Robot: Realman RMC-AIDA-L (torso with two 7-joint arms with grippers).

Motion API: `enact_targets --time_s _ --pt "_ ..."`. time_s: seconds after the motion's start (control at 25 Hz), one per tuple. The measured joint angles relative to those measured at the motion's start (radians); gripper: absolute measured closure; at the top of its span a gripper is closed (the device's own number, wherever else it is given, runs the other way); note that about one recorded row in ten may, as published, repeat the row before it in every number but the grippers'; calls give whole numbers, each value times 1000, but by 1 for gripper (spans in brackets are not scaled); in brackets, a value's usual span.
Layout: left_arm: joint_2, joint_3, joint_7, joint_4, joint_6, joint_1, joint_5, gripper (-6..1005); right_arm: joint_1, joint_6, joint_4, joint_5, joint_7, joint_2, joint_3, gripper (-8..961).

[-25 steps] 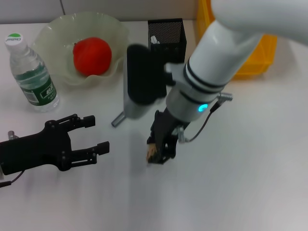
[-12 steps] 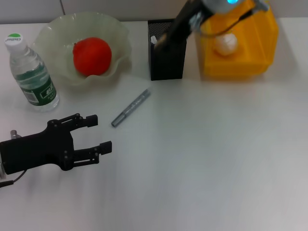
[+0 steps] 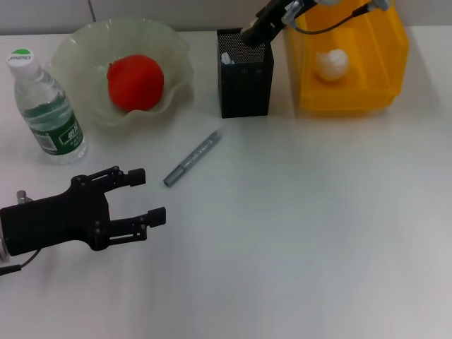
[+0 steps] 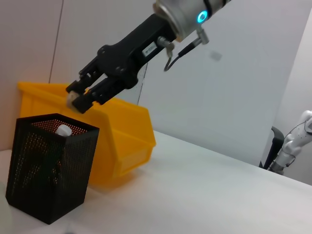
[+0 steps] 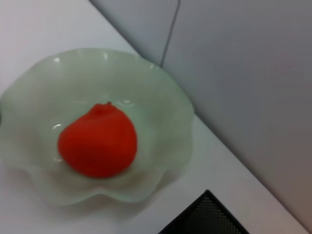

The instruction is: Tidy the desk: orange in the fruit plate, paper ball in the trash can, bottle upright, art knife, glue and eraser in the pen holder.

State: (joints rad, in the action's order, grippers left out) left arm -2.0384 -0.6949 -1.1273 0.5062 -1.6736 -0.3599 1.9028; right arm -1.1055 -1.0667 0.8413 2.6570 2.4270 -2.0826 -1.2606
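We see a smooth white surface [image 3: 318, 233] against a grey wall. Right gripper [image 4: 78, 100], top centre, jaws pinching a pale eraser [image 4: 72, 99] above the black mesh pen holder [image 3: 244, 74]. Left gripper [image 3: 145, 194], lower left, jaws spread. Grey art knife [image 3: 192, 158] lies mid-frame.

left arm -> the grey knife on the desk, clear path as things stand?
Probably yes. The left gripper sits open just short of the knife, with only bare desk between them. The right gripper is far off, above the pen holder, so it should not interfere.
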Motion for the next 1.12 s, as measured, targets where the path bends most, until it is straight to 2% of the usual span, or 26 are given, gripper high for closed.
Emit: enact_targets --time_s 0.16,0.72,0.92,1.04,1.12 --pt "0 0 -3 0 0 -1 0 217 0 22 -15 -3 -3 -1 0 524" --pt "1 0 -3 0 0 -1 -1 220 0 25 -16 -6 -2 -4 -4 347" --pt "2 0 -3 0 -1 -1 -1 221 5 35 -8 -6 0 -4 -1 191" --pt "3 0 -3 0 -1 -1 -1 221 27 49 17 -42 -1 -4 6 193" --pt "3 0 -3 1 -2 -1 -1 221 68 49 72 -113 -26 -1 8 195"
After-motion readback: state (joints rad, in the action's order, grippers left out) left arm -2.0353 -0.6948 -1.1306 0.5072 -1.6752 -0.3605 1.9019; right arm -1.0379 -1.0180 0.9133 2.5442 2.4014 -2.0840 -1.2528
